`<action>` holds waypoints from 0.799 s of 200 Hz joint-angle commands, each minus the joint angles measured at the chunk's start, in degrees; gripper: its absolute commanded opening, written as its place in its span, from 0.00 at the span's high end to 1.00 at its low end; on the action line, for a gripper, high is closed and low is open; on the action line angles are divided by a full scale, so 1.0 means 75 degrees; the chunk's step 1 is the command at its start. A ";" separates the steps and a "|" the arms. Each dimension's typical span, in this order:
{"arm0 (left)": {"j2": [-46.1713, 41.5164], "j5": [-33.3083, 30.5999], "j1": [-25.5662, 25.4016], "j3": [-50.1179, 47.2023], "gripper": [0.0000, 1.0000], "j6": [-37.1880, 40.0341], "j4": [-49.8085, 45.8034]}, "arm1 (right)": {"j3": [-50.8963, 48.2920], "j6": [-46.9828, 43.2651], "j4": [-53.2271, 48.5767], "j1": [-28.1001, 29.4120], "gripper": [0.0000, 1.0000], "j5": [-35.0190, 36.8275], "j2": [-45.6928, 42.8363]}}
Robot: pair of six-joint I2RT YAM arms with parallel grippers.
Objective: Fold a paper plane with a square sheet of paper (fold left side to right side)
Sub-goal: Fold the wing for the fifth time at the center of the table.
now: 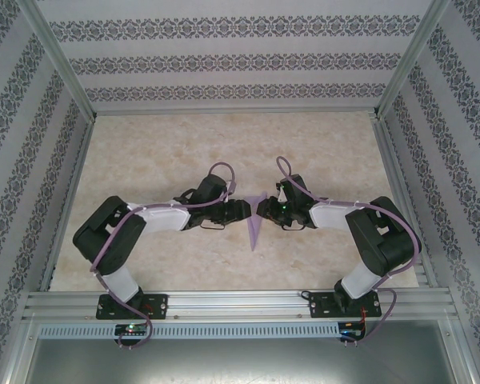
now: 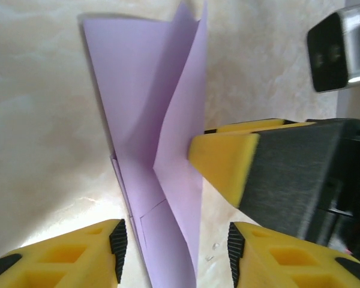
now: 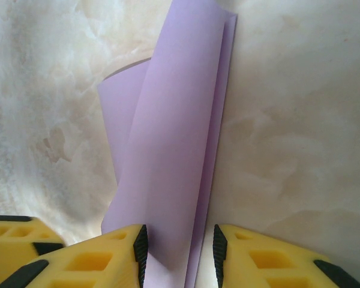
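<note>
The square sheet of paper is folded into a narrow lilac paper plane [image 1: 255, 226] lying on the table between the two arms, its sharp tip toward the near edge. My left gripper [image 1: 242, 210] stands open astride it. In the left wrist view, the paper plane [image 2: 162, 120] lies between the pads with one flap raised, and a gap shows beside the right pad of the left gripper [image 2: 177, 243]. My right gripper [image 1: 264, 210] faces it from the other side, one yellow fingertip [image 2: 222, 162] touching the raised flap. The right gripper [image 3: 180, 249] stands partly open around the paper plane [image 3: 174, 150].
The tabletop [image 1: 144, 160] is pale and marbled, with aluminium rails [image 1: 240, 302] along the near edge and patterned walls on three sides. The right wrist's camera housing [image 2: 339, 51] shows opposite the left gripper's fingers.
</note>
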 commanded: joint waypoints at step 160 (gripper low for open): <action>0.1000 0.0640 0.0039 0.0481 0.73 -0.0580 0.1007 | 0.0085 -0.0026 -0.0312 0.0108 0.63 0.0054 0.0299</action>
